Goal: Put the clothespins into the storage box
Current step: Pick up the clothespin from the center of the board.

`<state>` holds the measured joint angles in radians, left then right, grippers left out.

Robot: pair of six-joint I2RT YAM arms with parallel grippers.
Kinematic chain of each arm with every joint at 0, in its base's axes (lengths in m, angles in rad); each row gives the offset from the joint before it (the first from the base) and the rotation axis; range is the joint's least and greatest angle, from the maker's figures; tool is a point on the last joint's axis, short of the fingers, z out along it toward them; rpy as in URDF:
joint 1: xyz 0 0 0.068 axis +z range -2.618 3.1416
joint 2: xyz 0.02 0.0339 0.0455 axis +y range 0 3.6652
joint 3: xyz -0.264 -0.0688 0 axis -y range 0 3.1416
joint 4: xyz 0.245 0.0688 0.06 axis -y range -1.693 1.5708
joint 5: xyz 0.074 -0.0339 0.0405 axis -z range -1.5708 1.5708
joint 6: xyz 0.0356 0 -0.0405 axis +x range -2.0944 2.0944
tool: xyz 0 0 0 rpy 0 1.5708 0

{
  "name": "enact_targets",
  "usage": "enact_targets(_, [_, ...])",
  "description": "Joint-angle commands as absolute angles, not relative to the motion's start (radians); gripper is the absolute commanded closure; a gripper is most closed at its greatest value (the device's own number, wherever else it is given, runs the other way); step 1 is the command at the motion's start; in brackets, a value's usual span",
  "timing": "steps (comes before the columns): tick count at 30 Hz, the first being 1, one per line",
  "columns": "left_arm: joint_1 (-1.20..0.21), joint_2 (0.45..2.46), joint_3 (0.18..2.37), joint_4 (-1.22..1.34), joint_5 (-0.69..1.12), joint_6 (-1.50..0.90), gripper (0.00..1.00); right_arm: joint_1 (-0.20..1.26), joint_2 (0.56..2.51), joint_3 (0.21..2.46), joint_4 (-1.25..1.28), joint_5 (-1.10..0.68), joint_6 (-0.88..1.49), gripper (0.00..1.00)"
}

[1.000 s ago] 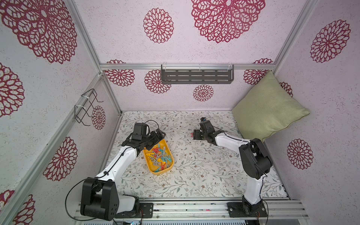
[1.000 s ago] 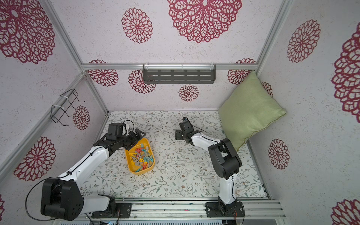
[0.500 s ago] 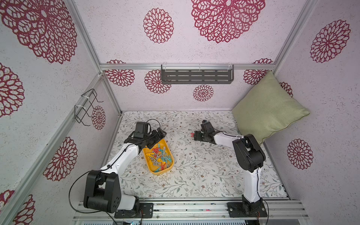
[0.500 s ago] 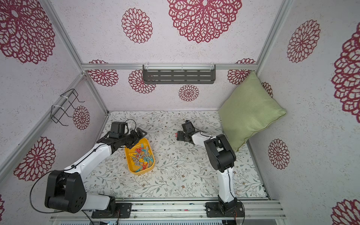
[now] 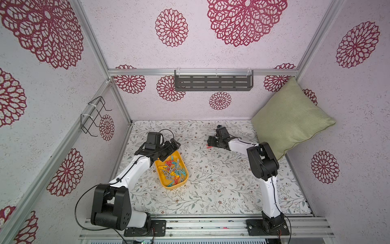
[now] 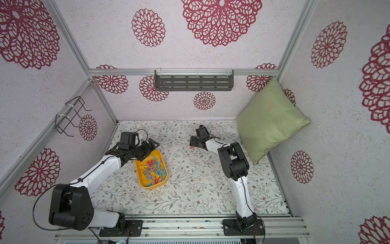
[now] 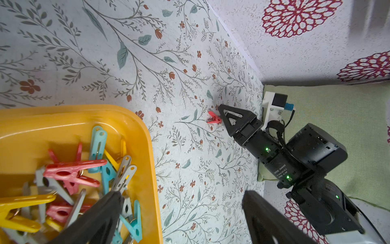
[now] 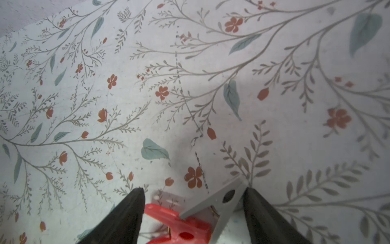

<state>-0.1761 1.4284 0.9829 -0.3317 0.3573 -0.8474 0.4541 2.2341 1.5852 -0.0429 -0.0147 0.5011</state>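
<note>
The floral table [image 5: 211, 190] bears the storage box [image 5: 172, 187], red clothespin [image 7: 213, 120], grey clothespin [image 8: 223, 200] and green cushion [image 5: 289, 118].

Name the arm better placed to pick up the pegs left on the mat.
Right. The right gripper, open, brackets the red clothespin and grey clothespin on the mat; the left gripper, also open, hangs over the storage box rim, well away.

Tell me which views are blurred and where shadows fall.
Right wrist view: soft, right fingers blurred, grey shadow on the mat near the red clothespin. Left wrist view: left fingers out of focus, storage box sharper. Both top views: sharp, evenly lit.
</note>
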Motion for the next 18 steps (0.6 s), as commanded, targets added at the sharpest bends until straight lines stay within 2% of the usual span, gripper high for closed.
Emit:
enact_targets(1, [-0.183,1.444,0.999,-0.309,0.368,-0.825,0.03,0.451,2.276,1.66,-0.103,-0.029,0.511,0.22])
enact_targets(11, [-0.183,1.456,0.991,-0.296,0.374,-0.825,0.03,0.468,2.396,1.87,-0.289,0.111,0.434,0.36])
enact_targets(18, [-0.183,1.462,0.983,-0.28,0.379,-0.831,0.03,0.484,2.434,1.91,-0.341,0.172,0.397,0.54])
